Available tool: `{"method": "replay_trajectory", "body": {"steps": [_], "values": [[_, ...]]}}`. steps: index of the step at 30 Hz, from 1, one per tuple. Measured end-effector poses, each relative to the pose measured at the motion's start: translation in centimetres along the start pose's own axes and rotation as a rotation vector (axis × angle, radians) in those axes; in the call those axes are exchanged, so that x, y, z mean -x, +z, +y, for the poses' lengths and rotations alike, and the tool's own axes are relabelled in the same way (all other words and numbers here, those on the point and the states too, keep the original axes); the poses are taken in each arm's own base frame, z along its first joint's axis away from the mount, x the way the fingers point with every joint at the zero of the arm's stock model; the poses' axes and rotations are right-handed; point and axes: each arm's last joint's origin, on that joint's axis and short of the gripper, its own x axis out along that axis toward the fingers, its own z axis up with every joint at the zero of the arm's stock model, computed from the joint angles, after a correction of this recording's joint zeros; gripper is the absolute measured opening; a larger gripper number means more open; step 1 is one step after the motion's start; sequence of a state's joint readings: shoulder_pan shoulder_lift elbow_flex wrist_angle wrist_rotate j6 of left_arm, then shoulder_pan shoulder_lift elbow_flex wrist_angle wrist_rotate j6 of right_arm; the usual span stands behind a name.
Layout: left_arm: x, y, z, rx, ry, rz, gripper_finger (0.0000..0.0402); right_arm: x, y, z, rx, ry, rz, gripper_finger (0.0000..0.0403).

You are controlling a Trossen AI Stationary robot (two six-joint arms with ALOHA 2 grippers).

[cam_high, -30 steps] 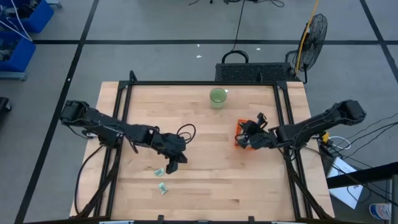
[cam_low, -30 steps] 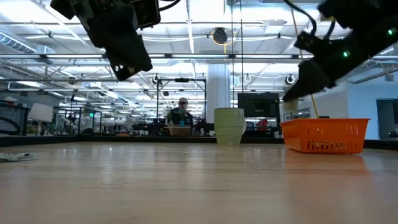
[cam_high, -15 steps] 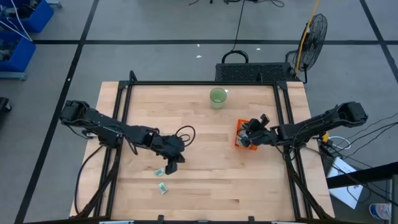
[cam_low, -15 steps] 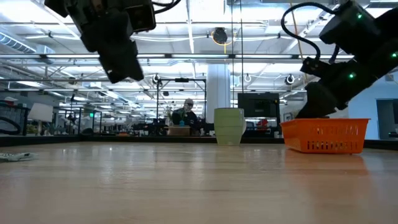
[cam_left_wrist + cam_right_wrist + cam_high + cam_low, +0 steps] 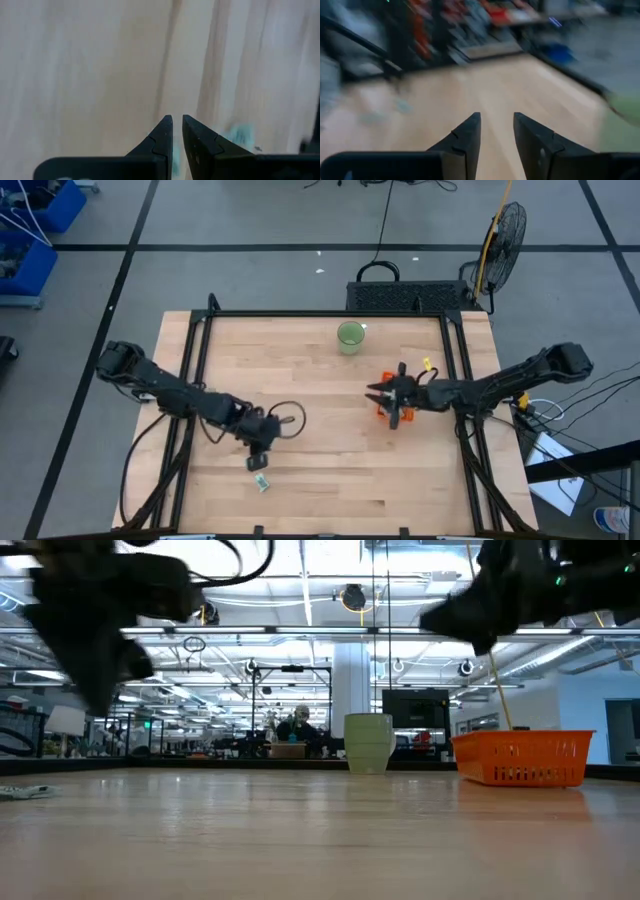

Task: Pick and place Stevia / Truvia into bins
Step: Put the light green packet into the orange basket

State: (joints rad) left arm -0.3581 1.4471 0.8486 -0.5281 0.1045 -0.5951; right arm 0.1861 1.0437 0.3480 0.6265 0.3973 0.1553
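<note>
Two pale green sachets of Stevia / Truvia lie flat on the wood near the table's front left, one (image 5: 255, 464) just nearer than my left gripper (image 5: 259, 444) and one (image 5: 262, 483) closer to the front edge. My left gripper (image 5: 177, 121) hovers over the table with only a narrow gap between its fingertips and nothing in it; a blurred sachet (image 5: 242, 134) shows beside it. The orange bin (image 5: 382, 409) stands at the right, partly hidden under my right gripper (image 5: 383, 394). My right gripper (image 5: 496, 120) is open, empty, and raised above the bin (image 5: 520, 758).
A round green cup (image 5: 350, 336) stands at the table's far middle, and shows beside the bin in the low view (image 5: 368, 743). A black cable loop (image 5: 288, 418) hangs by my left wrist. Bare wood lies between the two arms. Black frame rails run along both table sides.
My left gripper has moved toward the table's left and near edges and come down, ending close above the sachets. My right gripper dipped toward the bin, then rose and swung toward the table's left, past the bin's left wall.
</note>
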Motion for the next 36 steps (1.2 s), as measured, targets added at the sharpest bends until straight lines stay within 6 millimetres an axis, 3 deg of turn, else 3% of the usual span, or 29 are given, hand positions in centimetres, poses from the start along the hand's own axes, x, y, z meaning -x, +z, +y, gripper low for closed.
{"method": "replay_trajectory", "body": {"steps": [4,12,20,23,30,36], "values": [[-0.2,-2.0,-1.2,-0.065,0.037,0.089,0.0047,0.4,1.1,1.2,0.023,0.148,-0.115,0.011],[-1.1,-5.3,-2.9,-0.173,0.144,0.051,0.0047,0.8,1.7,1.9,0.058,0.182,-0.178,0.0109],[-1.2,-6.1,-3.5,-0.17,0.145,0.048,0.005,0.8,1.7,1.9,0.076,0.18,-0.188,0.011],[-1.3,-6.3,-3.7,-0.187,0.144,0.053,0.0075,0.7,1.6,2.0,0.08,0.18,-0.179,0.011],[-2.9,-7.2,-4.0,-0.351,0.218,0.085,0.0177,0.6,1.5,2.0,0.079,0.179,-0.183,0.011],[-4.9,-7.8,-3.9,-0.417,0.302,0.121,0.0201,0.6,1.6,2.0,0.07,0.18,-0.187,0.011]]}}
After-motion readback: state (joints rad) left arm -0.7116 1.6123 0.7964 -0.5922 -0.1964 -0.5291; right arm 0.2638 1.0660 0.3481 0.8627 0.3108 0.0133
